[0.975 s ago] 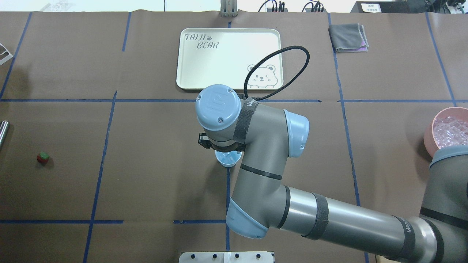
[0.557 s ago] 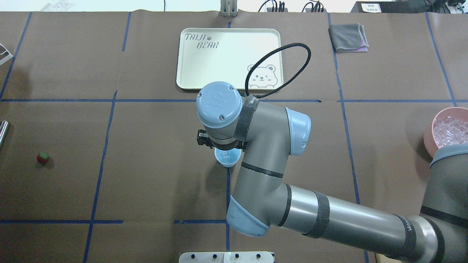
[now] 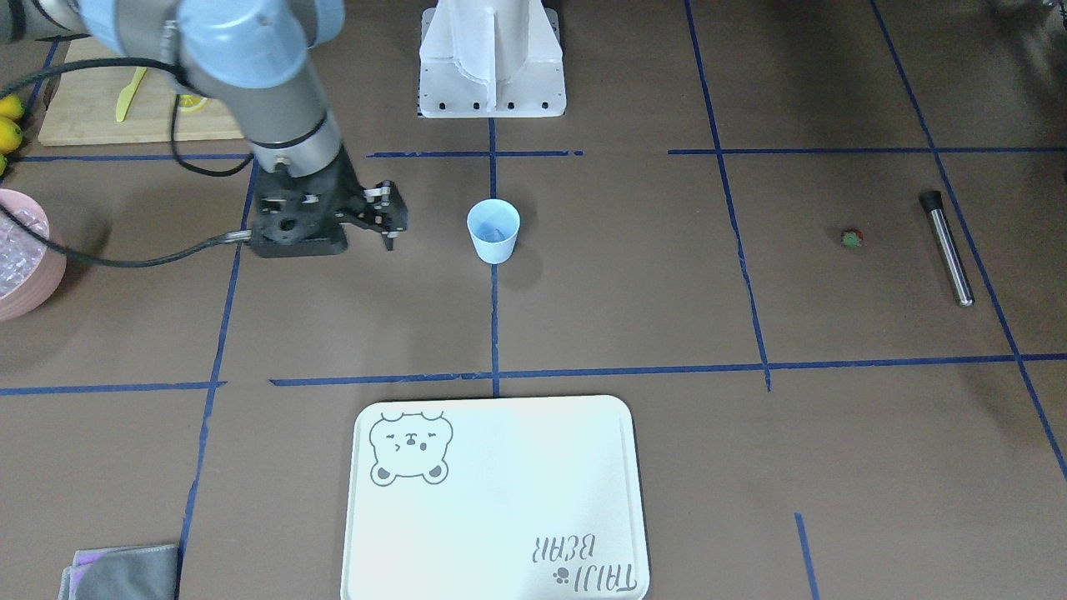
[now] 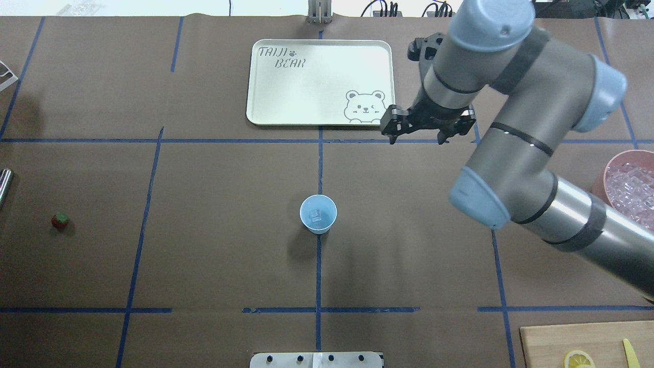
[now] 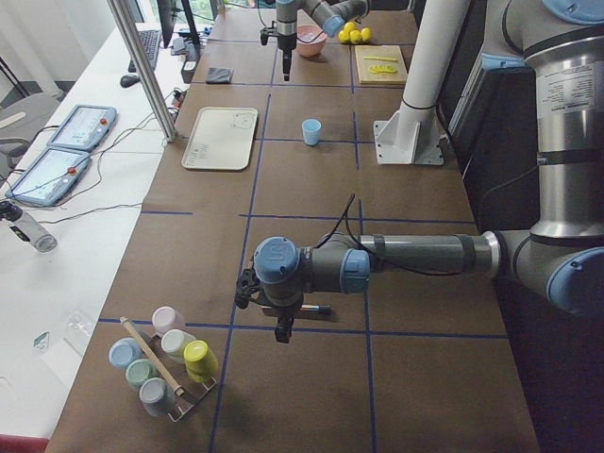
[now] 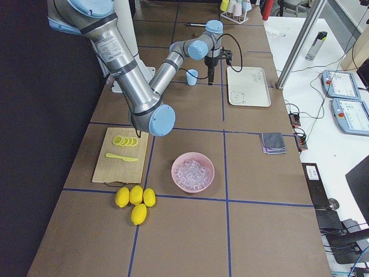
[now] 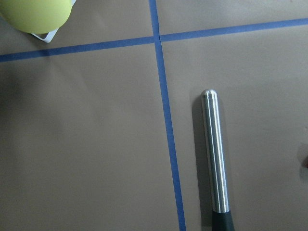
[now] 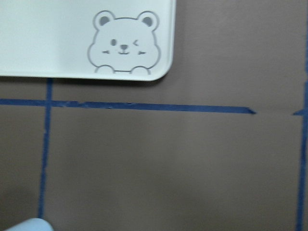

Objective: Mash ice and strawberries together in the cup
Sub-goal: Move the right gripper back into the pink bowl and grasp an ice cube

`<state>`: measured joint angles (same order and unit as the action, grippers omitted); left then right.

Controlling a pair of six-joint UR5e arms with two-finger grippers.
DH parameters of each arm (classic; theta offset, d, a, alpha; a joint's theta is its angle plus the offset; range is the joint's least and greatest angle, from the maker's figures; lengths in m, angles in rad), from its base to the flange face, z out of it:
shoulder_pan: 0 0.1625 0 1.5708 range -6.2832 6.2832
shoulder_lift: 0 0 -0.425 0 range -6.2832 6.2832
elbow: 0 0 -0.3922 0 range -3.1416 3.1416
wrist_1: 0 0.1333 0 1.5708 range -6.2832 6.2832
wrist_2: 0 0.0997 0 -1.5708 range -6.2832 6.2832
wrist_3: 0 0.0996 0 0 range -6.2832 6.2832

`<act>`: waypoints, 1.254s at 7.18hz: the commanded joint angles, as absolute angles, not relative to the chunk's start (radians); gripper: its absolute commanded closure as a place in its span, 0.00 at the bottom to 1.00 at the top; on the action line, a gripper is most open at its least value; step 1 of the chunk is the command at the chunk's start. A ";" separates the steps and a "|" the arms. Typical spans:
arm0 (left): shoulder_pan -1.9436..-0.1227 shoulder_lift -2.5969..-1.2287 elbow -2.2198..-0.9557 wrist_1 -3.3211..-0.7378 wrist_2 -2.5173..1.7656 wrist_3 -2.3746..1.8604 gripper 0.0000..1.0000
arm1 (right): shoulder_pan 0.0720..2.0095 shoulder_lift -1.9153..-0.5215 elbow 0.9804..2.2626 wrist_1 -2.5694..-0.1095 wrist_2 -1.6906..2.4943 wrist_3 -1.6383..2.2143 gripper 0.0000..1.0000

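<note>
The pale-blue cup [image 4: 318,213] stands upright at the table's middle with one clear ice cube [image 4: 316,215] inside. More ice [image 4: 632,185] is heaped in the pink bowl [image 4: 599,190] at the right edge. The small red strawberry [image 4: 60,220] lies alone far to the left. My right gripper [image 4: 416,137] hangs open and empty by the tray's near right corner, well away from the cup. Only the exterior left view shows my left gripper [image 5: 283,330], and it is open. It hovers over a steel muddler [image 7: 214,154].
A cream bear tray [image 4: 286,97] lies beyond the cup and a grey cloth [image 4: 486,52] at the back right. A cutting board [image 4: 552,345] with lemon slices sits front right, with whole lemons [image 6: 134,199] near it. A rack of coloured cups [image 5: 160,363] stands at the left end.
My right arm has risen from over the cup and swung right and back toward the tray's corner. The cup now shows uncovered, with an ice cube inside.
</note>
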<state>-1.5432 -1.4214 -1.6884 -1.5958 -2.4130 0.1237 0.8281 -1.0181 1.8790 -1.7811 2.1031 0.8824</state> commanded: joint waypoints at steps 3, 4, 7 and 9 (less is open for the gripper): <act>-1.542 -1.420 -1.697 -1.597 -2.413 0.126 0.00 | 1.183 -1.389 1.947 -1.775 2.250 0.149 0.00; -1.543 -1.420 -1.697 -1.597 -2.413 0.126 0.00 | 1.251 -1.460 1.936 -1.775 2.287 0.023 0.00; -1.543 -1.420 -1.697 -1.597 -2.413 0.126 0.00 | 1.295 -1.621 1.843 -1.572 2.307 -0.098 0.00; -1.543 -1.420 -1.697 -1.597 -2.413 0.126 0.00 | 1.293 -1.634 1.706 -1.341 2.293 -0.051 0.01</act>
